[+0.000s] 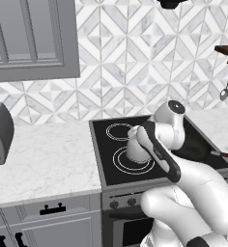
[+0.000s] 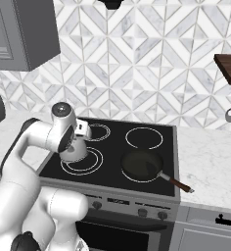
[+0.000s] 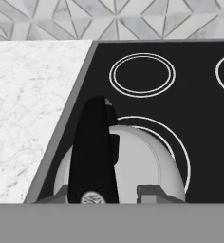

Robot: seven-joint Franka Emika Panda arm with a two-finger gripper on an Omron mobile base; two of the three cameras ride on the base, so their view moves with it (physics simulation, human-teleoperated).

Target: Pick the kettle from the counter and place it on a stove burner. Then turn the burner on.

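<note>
Our gripper (image 3: pixel 116 192) is clamped narrow on the handle (image 3: pixel 92 152) of the kettle (image 3: pixel 133 161), which sits over the big double-ringed burner (image 1: pixel 133 161) at the cooktop's front left. If we let go while it hangs off-centre, it could tip or slide. The kettle looks pale grey, round-bodied, upright.
</note>
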